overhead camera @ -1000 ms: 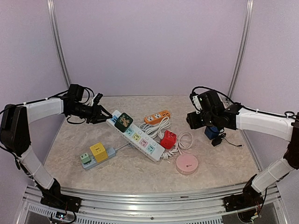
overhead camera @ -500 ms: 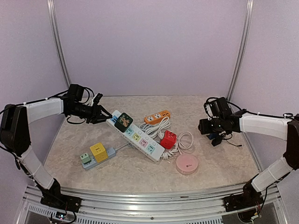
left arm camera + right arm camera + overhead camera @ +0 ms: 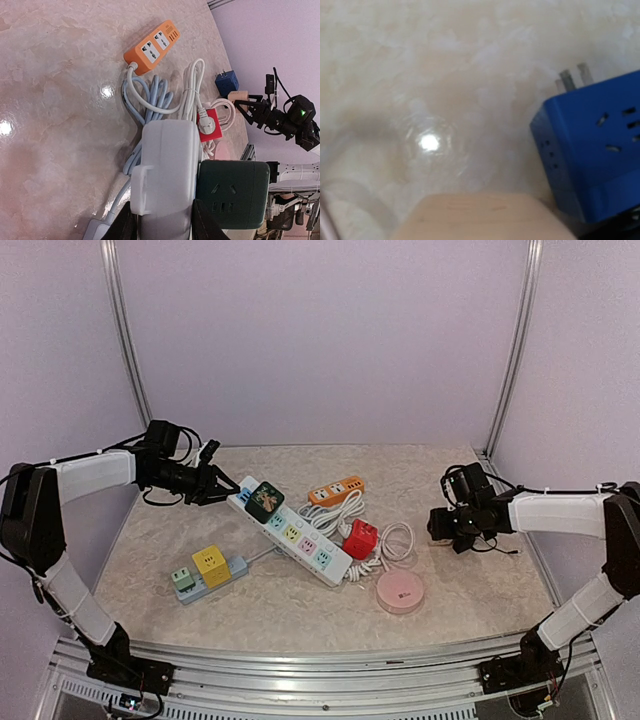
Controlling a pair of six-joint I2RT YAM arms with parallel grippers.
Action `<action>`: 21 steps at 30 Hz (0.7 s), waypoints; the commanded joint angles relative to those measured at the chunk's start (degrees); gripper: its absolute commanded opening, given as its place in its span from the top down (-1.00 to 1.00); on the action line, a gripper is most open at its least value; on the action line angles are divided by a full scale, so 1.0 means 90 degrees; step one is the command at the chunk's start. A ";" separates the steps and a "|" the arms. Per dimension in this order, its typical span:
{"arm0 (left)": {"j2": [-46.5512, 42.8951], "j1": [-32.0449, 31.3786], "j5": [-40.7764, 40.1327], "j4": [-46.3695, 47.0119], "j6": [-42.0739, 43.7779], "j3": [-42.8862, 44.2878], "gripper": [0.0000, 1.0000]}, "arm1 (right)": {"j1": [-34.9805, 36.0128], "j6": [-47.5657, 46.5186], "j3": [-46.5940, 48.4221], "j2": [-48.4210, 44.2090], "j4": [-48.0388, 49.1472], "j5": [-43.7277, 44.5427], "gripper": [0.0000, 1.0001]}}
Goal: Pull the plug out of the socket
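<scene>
Left gripper (image 3: 222, 487) clenched on white power strip (image 3: 290, 530); right gripper (image 3: 447, 525) lowered, holding a beige block

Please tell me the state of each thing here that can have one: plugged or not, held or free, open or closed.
Long white plastic power strip: one end gripped.
Dark green cube adapter: plugged into that strip.
Blue cube adapter: unplugged, lying on the table, prongs bare.
Orange power strip: sockets free.
Left hand: shut on the white strip's end.
Right hand: closed on a beige block.
</scene>
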 commanded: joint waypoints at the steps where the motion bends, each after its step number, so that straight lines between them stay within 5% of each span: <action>1: -0.0161 0.0066 -0.0550 0.0029 0.0401 -0.0020 0.84 | -0.0189 0.0143 -0.0047 0.0142 0.0225 0.0008 1.00; 9: -0.0161 0.0066 -0.0541 0.0027 0.0401 -0.0013 0.84 | -0.0211 0.0207 -0.0043 0.0269 0.0187 0.0093 0.99; 21: -0.0141 0.0041 -0.0531 0.0031 0.0391 -0.0019 0.84 | -0.0211 0.0266 -0.0023 0.0444 0.0106 0.0208 0.33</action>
